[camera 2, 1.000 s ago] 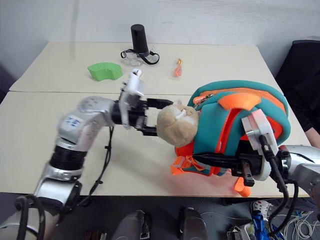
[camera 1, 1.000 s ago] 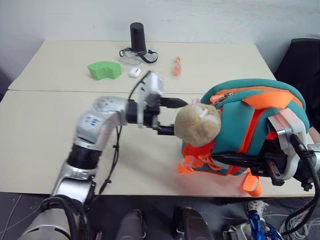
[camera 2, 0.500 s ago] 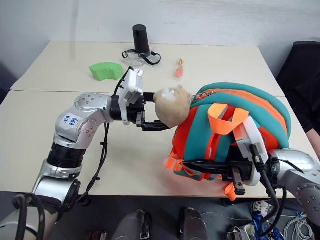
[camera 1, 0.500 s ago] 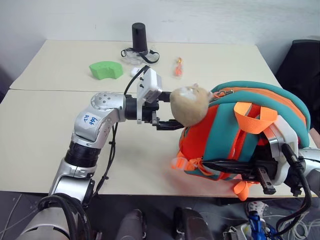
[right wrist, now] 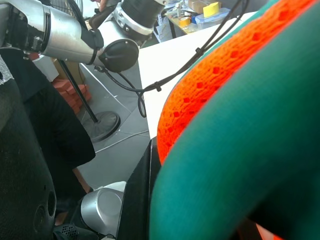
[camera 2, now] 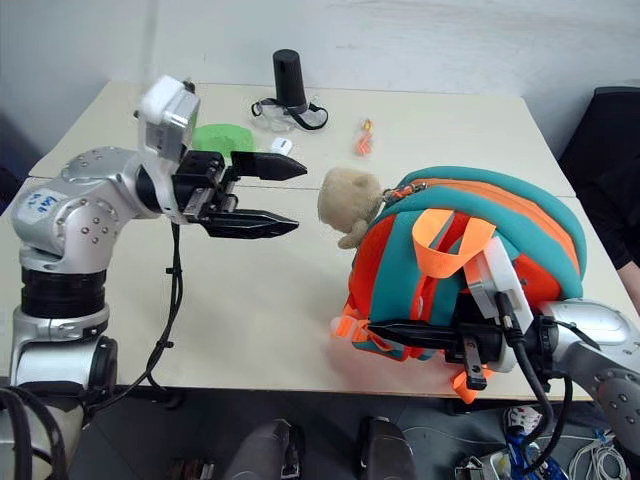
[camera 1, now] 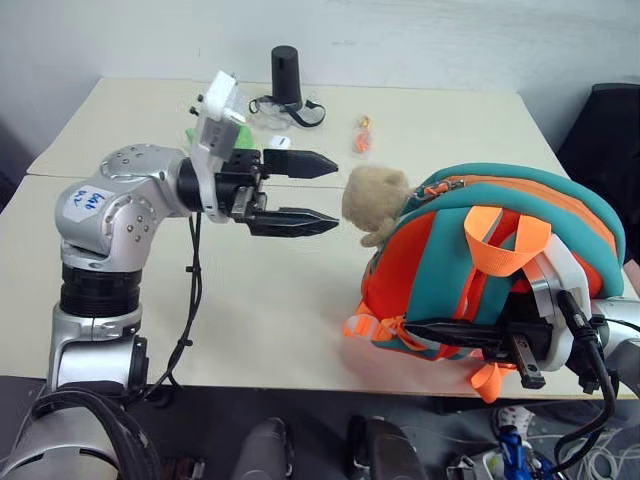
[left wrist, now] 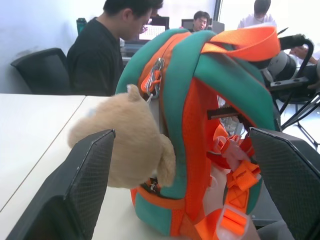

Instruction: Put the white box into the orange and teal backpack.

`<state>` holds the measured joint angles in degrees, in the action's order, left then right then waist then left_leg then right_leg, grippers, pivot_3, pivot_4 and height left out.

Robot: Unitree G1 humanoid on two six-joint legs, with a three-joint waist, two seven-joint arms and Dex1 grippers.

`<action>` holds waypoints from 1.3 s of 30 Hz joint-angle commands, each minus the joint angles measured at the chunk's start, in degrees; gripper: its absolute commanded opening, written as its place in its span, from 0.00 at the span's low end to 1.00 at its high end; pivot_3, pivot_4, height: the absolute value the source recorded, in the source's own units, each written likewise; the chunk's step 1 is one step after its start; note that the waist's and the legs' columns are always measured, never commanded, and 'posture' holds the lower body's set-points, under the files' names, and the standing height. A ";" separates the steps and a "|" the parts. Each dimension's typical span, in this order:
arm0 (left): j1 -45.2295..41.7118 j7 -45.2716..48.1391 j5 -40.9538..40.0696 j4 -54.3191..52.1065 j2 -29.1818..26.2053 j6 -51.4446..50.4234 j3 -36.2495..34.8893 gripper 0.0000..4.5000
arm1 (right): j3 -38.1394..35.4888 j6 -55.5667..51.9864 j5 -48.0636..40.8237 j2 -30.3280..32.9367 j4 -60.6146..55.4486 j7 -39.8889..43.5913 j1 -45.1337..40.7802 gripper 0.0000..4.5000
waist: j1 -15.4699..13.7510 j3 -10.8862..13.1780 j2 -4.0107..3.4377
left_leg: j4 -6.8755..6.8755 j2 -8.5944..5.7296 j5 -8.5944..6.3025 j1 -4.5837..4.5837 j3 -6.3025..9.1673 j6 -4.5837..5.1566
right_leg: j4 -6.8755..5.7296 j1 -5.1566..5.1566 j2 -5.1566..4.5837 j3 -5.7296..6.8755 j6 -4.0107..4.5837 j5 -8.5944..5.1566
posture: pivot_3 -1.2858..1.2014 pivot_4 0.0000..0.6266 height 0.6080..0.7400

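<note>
Two arms at work: right fingers (camera 2: 405, 331) clamped on the standing backpack (camera 1: 480, 260) at the tabletop (camera 1: 130, 290) edge, left fingers (camera 1: 300, 192) spread empty beside its plush toy (camera 1: 375, 203); white box on the table, zip apparently closed, packing unconfirmed.

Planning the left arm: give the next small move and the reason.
Probably bring the left pincer back toward the zipper pull on the orange and teal backpack. It hangs open, short of the plush toy, while the right pincer is shut on the backpack's lower edge, whose zip looks closed.
</note>
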<state>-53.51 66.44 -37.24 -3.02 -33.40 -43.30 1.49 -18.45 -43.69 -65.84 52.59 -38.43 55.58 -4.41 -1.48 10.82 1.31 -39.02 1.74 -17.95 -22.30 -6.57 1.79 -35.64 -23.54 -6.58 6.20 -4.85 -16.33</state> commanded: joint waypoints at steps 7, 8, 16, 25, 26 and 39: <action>-5.88 -3.69 11.92 11.25 4.81 14.12 4.25 1.00 | -2.80 0.69 -1.49 1.23 -2.38 1.93 2.91 0.00 | 0.01 0.00 0.00 | 0.01 0.02 -0.01 -0.01 -0.04 -0.01 | 0.00 -0.04 0.05 0.01 0.01 0.00 | 0.52 0.24 1.00; -6.46 -3.58 12.50 12.55 5.18 15.13 4.21 1.00 | -3.03 0.63 -1.70 1.26 -2.59 2.04 3.37 0.00 | 0.01 0.00 0.00 | 0.01 0.01 -0.02 -0.01 -0.05 0.01 | 0.01 -0.04 0.04 0.00 0.00 0.00 | 0.52 0.24 1.00; -9.49 -0.15 12.92 16.89 8.11 15.91 5.46 1.00 | -3.52 0.91 -2.50 0.65 -3.36 0.73 4.88 0.00 | 0.03 0.00 0.00 | 0.00 0.02 -0.04 -0.01 -0.09 0.04 | 0.02 -0.04 0.03 -0.02 -0.02 0.01 | 0.52 0.24 1.00; -11.73 0.43 14.45 21.65 12.12 17.46 6.27 0.86 | -2.54 2.03 -1.23 -0.09 -3.35 -0.65 5.47 0.00 | 0.03 0.00 0.01 | 0.00 0.02 -0.04 -0.01 -0.09 0.04 | 0.02 -0.05 0.03 -0.02 -0.02 0.01 | 0.52 0.24 1.00; -13.00 0.76 14.80 22.99 11.81 18.16 5.89 0.79 | -2.59 2.28 -0.98 -0.26 -3.14 -0.89 5.71 0.00 | 0.04 0.00 0.01 | 0.00 0.02 -0.04 0.00 -0.09 0.04 | 0.02 -0.05 0.03 -0.01 -0.02 0.01 | 0.52 0.24 1.00; -27.37 7.99 15.63 32.92 3.17 21.31 0.72 0.04 | -3.73 6.01 2.92 -3.92 -1.78 -3.50 12.09 0.00 | 0.17 0.01 0.01 | 0.02 0.01 -0.05 -0.07 -0.17 0.06 | 0.01 -0.16 0.20 0.05 -0.02 0.01 | 0.52 0.24 1.00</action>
<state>-80.10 75.21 -21.95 30.52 -28.77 -22.99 4.59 -20.88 -38.68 -63.50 49.08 -40.05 52.38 7.29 -1.31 10.83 1.33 -39.01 1.74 -18.00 -22.36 -6.75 1.85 -35.65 -23.70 -6.37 6.24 -4.86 -16.32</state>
